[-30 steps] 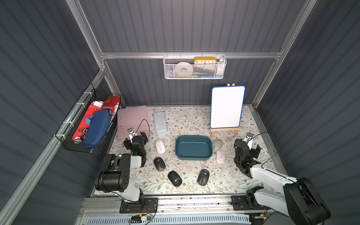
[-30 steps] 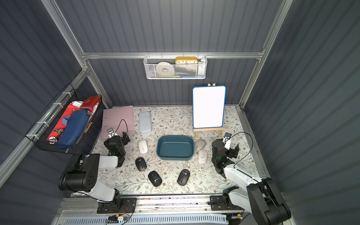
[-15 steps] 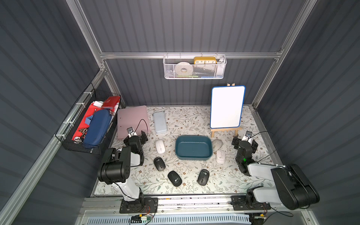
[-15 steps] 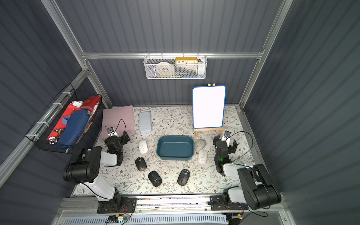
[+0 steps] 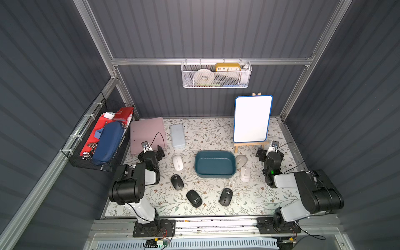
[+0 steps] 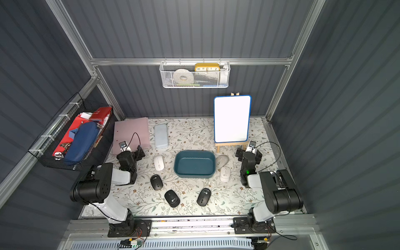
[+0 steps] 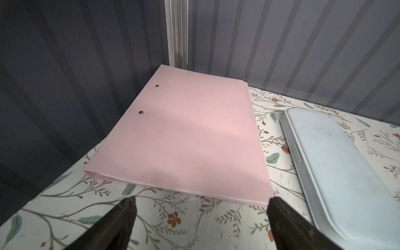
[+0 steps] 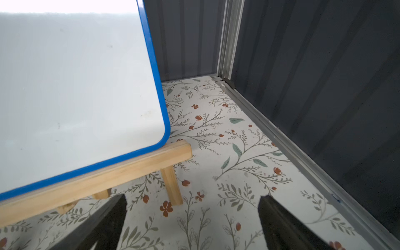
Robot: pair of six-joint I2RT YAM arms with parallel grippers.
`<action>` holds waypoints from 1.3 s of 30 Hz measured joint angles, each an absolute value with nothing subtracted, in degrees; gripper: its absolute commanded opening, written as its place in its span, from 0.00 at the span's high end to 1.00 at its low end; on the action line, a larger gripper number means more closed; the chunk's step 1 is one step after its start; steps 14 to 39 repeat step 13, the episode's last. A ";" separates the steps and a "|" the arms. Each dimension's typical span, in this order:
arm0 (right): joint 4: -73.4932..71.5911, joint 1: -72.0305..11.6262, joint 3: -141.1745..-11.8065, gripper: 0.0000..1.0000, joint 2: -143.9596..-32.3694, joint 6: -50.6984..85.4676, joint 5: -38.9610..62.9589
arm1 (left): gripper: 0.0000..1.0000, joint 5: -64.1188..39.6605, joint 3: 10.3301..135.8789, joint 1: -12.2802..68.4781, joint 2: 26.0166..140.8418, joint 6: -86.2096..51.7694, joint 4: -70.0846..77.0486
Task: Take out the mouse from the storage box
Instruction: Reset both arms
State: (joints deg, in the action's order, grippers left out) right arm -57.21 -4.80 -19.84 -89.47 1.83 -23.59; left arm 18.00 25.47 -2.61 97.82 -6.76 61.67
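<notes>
Mice lie nearest, along the front of the surface [image 5: 255,201]. The left black mouse [image 5: 177,182], the middle black mouse [image 5: 194,198] and the right black mouse [image 5: 225,196] are set in a loose arc, none touching.

Behind them the storage box [image 5: 214,164] is seen with a bare floor and nothing inside it in both top views. A white mouse [image 5: 178,162] lies apart on its left. A grey mouse [image 5: 241,160] and a cream mouse [image 5: 245,173] lie just beside its right wall.

The removal is judged finished, so only a clean rest is called for. Both arms should be kept folded low at the edges, clear of the box and the mice, with nothing nudged.

Farther back, the left gripper [image 7: 200,202] is spread wide and empty. It is held just above the surface, short of the near edge of the pink folder [image 7: 190,134], with the pale-blue case [image 7: 337,164] alongside. The right gripper [image 8: 193,198] is likewise spread wide with nothing between its fingers. It faces the wooden easel [image 8: 138,164] under the whiteboard [image 8: 71,86].
</notes>
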 measured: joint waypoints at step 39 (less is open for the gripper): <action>-54.08 -4.43 -20.27 0.01 -88.47 2.55 -21.87 | 0.01 15.42 26.33 -4.32 97.82 -7.01 60.77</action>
